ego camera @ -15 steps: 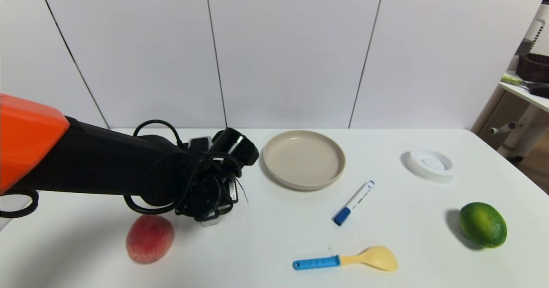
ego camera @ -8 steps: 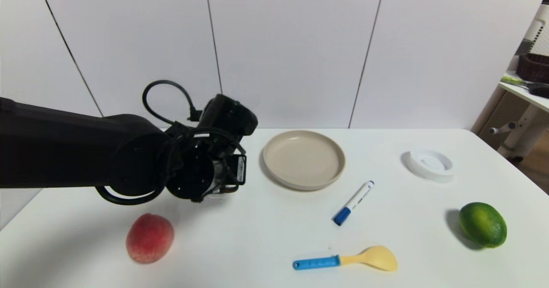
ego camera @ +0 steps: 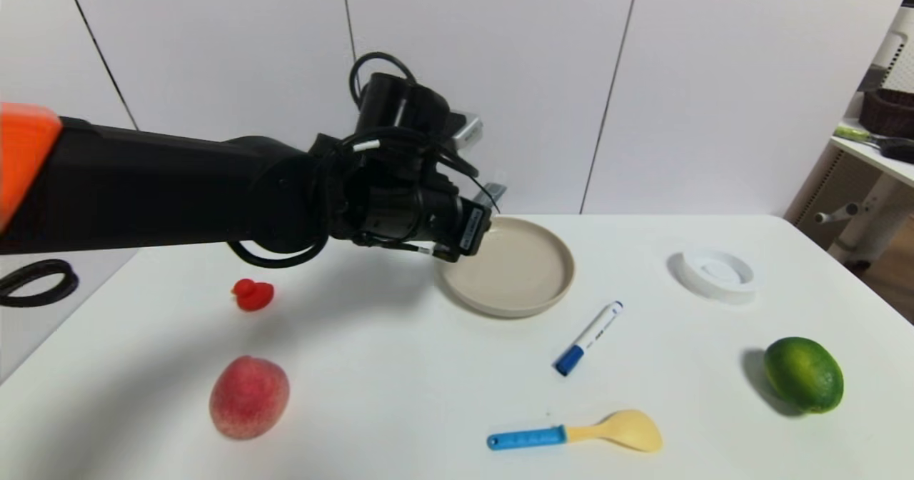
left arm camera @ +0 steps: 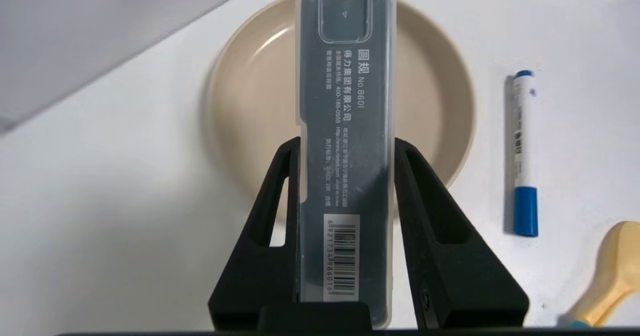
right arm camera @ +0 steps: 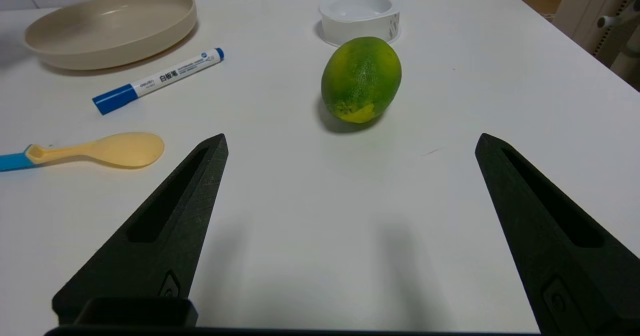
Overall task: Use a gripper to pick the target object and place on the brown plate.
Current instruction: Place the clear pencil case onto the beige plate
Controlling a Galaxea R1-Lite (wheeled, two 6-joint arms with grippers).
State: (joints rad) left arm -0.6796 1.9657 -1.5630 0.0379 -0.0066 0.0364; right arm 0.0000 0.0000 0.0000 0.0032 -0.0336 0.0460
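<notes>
Above plate (left arm camera: pixel 440 126) near rim: left gripper (left arm camera: pixel 346 148) clamped on grey case (left arm camera: pixel 345 126), held lengthwise, airborne, lined up for set-down. Right gripper (right arm camera: pixel 350 146) parked low over table, jaws wide, idle near lime (right arm camera: pixel 361 78).

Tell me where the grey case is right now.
The grey case is clamped in the left tool, held in the air over the near-left rim of the beige plate, with the marker off to its right.

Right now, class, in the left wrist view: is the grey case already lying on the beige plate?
No: the grey case is clamped in the left gripper, above the beige plate.
</notes>
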